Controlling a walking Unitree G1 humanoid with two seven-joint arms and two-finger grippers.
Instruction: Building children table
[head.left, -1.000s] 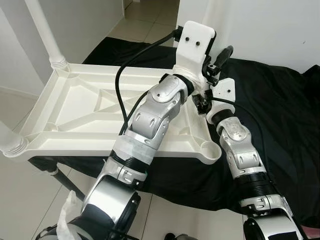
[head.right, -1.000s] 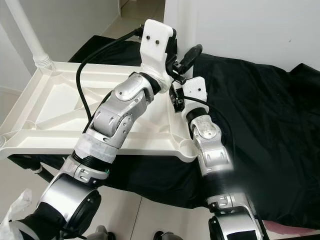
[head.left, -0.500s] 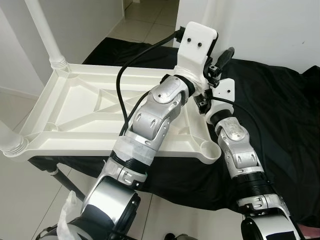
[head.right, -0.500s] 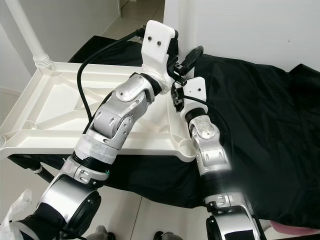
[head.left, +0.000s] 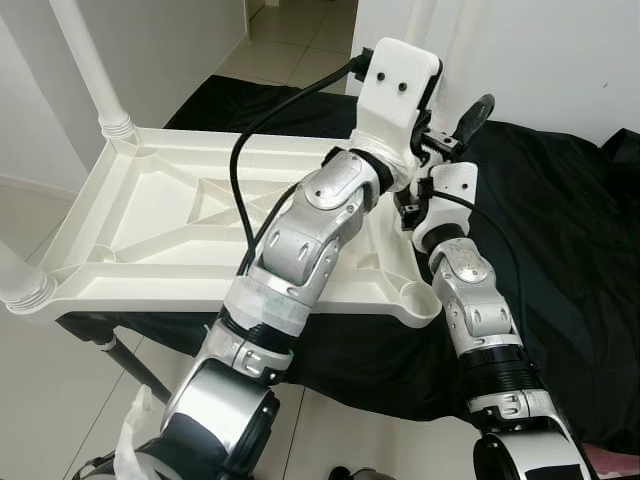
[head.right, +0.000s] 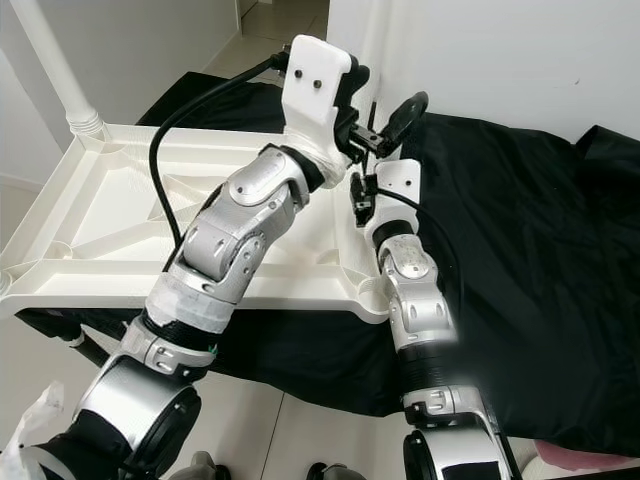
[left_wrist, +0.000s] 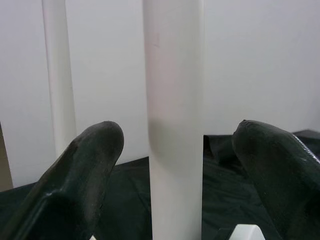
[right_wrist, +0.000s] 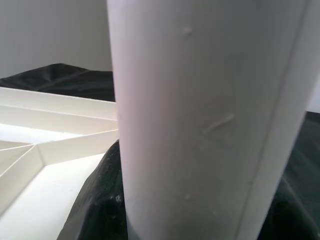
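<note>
The white tabletop (head.left: 190, 225) lies upside down on a black cloth (head.left: 560, 220), with a leg (head.left: 95, 70) standing in its corner at 10 o'clock. At the 1 o'clock corner both arms meet around another upright leg (left_wrist: 174, 125). The left end effector (left_wrist: 175, 170) is released, its fingers (left_wrist: 82, 175) straddling that leg without touching. The right end effector (right_wrist: 150, 210) sits pressed against the leg; whether it is clenched I cannot tell.

A home room: pale tiled floor (head.left: 60, 400), white walls (head.right: 520, 50), a black-draped surface (head.right: 540, 250).
</note>
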